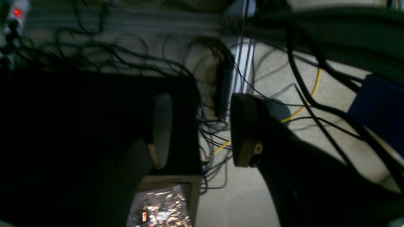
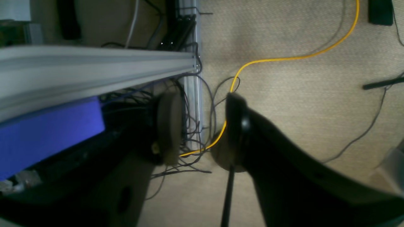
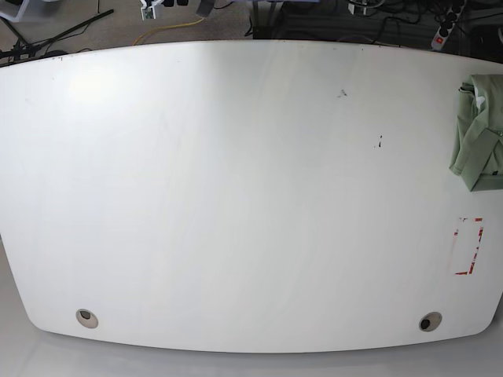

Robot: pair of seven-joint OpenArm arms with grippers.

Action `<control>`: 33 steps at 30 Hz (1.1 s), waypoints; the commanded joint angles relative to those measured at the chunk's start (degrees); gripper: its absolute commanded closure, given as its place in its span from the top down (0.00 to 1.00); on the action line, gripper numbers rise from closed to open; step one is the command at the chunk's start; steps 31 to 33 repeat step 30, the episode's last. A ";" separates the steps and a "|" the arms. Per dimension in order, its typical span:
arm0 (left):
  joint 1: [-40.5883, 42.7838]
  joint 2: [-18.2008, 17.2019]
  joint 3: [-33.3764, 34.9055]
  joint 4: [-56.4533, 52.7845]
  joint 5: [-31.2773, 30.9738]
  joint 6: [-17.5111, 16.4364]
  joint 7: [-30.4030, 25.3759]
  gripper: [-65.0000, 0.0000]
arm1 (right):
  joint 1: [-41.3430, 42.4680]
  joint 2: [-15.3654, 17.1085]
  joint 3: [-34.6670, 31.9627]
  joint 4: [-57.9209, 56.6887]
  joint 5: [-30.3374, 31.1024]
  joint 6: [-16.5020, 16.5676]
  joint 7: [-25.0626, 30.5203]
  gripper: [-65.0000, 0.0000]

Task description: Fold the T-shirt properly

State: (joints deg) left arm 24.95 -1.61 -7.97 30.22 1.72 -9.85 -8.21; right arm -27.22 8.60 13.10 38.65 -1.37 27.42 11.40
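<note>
The T-shirt (image 3: 479, 133) lies bunched and partly folded at the far right edge of the white table (image 3: 236, 196), pale green, with part of it cut off by the frame. Neither arm shows in the base view. In the left wrist view my left gripper (image 1: 202, 129) hangs over the floor, open, with only cables visible between its fingers. My right gripper (image 2: 203, 126) is likewise open above the carpet, nothing between its pads.
A red-cornered rectangle (image 3: 468, 246) is marked on the table below the shirt. Two round cable holes (image 3: 86, 317) (image 3: 430, 321) sit near the front edge. Under the right gripper run a yellow cable (image 2: 284, 58), dark wires and an aluminium rail (image 2: 94, 66).
</note>
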 commanded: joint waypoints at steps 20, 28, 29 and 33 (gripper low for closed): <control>-18.05 -1.78 0.19 -27.10 0.70 5.76 -0.28 0.43 | 13.64 0.67 -0.05 -19.97 -2.90 -6.19 -1.51 0.34; -18.14 -1.78 0.19 -26.83 0.61 9.80 -0.28 0.43 | 13.55 0.67 -0.05 -19.97 -2.99 -6.19 -1.51 0.34; -18.14 -1.78 0.19 -26.83 0.61 9.89 -0.28 0.43 | 13.55 0.67 -0.05 -19.97 -2.99 -6.19 -1.51 0.34; -18.14 -1.78 0.19 -26.83 0.61 9.89 -0.28 0.43 | 13.73 0.67 -0.05 -19.97 -2.99 -6.19 -1.51 0.34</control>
